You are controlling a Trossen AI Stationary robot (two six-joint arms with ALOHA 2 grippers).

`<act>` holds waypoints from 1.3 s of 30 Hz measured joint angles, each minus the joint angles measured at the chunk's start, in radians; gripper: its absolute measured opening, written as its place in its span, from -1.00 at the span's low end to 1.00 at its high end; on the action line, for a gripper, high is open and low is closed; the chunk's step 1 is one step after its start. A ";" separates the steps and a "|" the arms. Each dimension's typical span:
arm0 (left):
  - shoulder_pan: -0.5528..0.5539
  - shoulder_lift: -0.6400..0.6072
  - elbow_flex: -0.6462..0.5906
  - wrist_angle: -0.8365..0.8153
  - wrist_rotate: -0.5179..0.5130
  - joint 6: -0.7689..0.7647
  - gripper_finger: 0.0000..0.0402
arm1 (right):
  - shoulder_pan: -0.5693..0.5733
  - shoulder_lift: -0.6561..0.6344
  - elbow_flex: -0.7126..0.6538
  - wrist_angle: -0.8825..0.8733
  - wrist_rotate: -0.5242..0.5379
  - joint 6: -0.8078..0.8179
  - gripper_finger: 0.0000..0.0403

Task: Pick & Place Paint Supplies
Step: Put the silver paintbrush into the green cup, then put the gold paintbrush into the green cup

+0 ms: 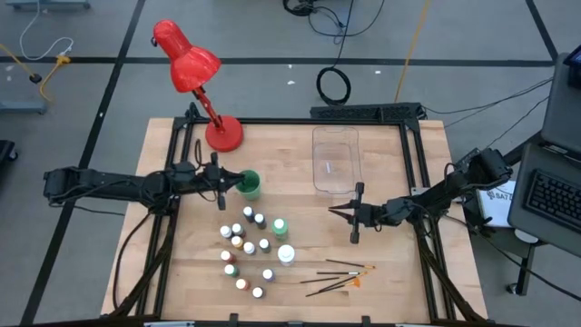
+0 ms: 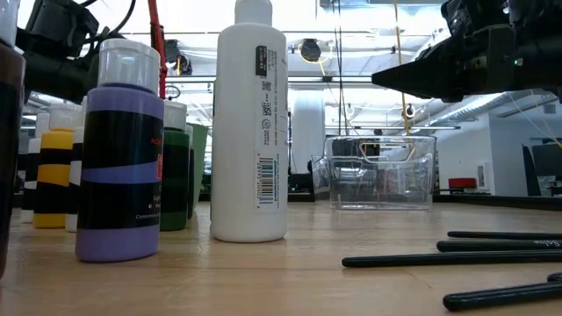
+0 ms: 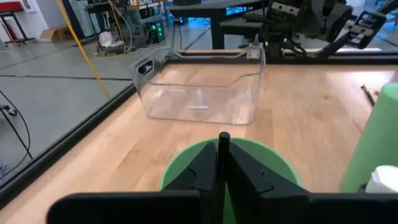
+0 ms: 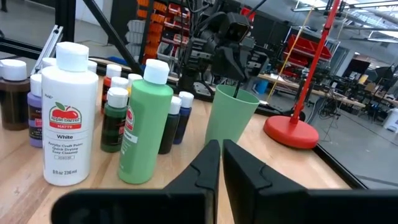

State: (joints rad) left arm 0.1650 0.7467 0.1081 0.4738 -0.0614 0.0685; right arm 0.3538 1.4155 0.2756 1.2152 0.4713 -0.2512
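left jaws' brush tip, cup-hidden

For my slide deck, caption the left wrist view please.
Left hand holds a thin dark paintbrush upright over the green cup, clear bin beyond.

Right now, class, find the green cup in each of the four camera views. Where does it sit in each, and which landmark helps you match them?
High view: green cup, left of centre, at the left gripper.
Low view: not clearly seen; bottles block that side.
Left wrist view: bottom centre, behind the fingers.
Right wrist view: centre, beside the large green bottle.
Shared landmark: clear plastic bin, in all but the right wrist view.
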 joint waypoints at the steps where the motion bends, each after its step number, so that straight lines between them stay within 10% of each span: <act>1: 0.000 0.001 0.000 -0.001 0.000 0.001 -0.81 | 0.000 0.000 0.000 0.000 0.000 0.001 -0.94; 24: -0.062 -0.196 0.057 0.014 -0.037 0.152 -0.18 | 0.000 0.000 0.001 -0.037 -0.001 0.019 -0.92; 32: -0.069 -0.314 0.046 -0.140 -0.300 0.129 -0.61 | 0.000 0.000 0.001 -0.040 -0.002 0.091 -0.92; 39: -0.068 -0.316 -0.091 0.024 -0.304 0.113 -0.93 | 0.000 0.000 0.001 -0.039 -0.002 0.111 -0.92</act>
State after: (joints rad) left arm 0.0967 0.4307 0.0169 0.4979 -0.3650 0.1817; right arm 0.3538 1.4155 0.2768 1.1763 0.4698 -0.1406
